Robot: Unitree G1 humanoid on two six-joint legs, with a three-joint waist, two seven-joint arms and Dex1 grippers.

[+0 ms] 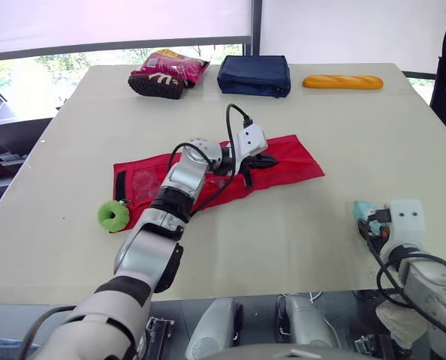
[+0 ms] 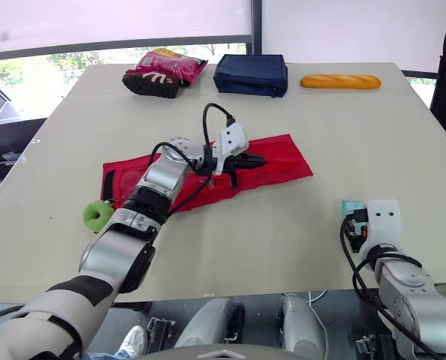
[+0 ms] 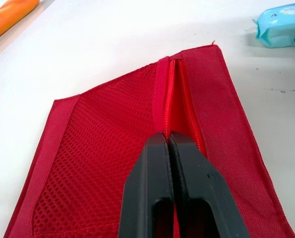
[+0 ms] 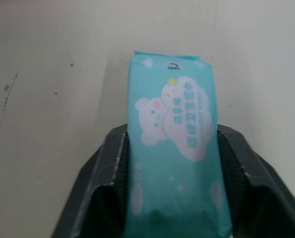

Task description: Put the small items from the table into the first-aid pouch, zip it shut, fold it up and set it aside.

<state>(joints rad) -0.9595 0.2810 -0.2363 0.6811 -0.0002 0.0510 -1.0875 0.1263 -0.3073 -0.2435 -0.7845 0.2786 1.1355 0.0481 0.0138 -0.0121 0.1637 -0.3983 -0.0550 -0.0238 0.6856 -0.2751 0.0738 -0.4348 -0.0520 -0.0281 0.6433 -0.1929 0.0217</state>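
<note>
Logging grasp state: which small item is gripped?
The teal wipes packet, between the right gripper's fingers; the green ring lies free beside the red fabric pouch.

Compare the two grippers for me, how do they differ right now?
The left gripper has its fingers pressed together over the zipper of the red pouch; the right gripper has its fingers spread around a teal wipes pack. The left gripper reaches out to mid-table; the right gripper sits near the front right edge. Only the right one is down at the tabletop; the left is a little above it.
</note>
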